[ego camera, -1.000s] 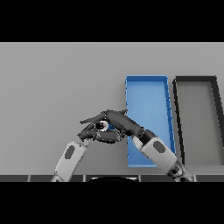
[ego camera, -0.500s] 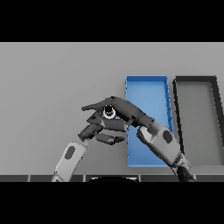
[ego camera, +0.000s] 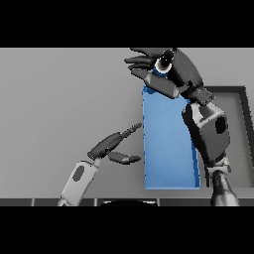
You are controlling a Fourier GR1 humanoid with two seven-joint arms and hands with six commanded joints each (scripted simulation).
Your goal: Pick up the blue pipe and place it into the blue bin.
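While held high in the right hand [ego camera: 173,74], blue pipe [ego camera: 159,71] shows only as a sliver of blue under a dark round end facing up toward the viewer, over the far end of the blue bin [ego camera: 168,144]. Fingers and thumb curled round it, fingertips spread toward the left above the bin's far left corner. Hard to tell how much of the pipe sticks out below the palm, since the hand hides nearly all of it.

Judged as the carry-and-place step: lifted, brought above the bin, not yet let go. To do it well: bring the hand a little nearer along the bin's length so the pipe hangs over the blue floor and not the far wall, lower until close above the floor, turn the wrist so the pipe lies along the long side, then ease the fingers apart. Letting go from this height risks a bounce off the rim or a roll onto the table [ego camera: 59,99].

Left hand [ego camera: 111,146] low near the bin's left wall, fingers straight and relaxed, holding nothing. Dark bin [ego camera: 243,124] just beside the blue one on the right; best avoided.
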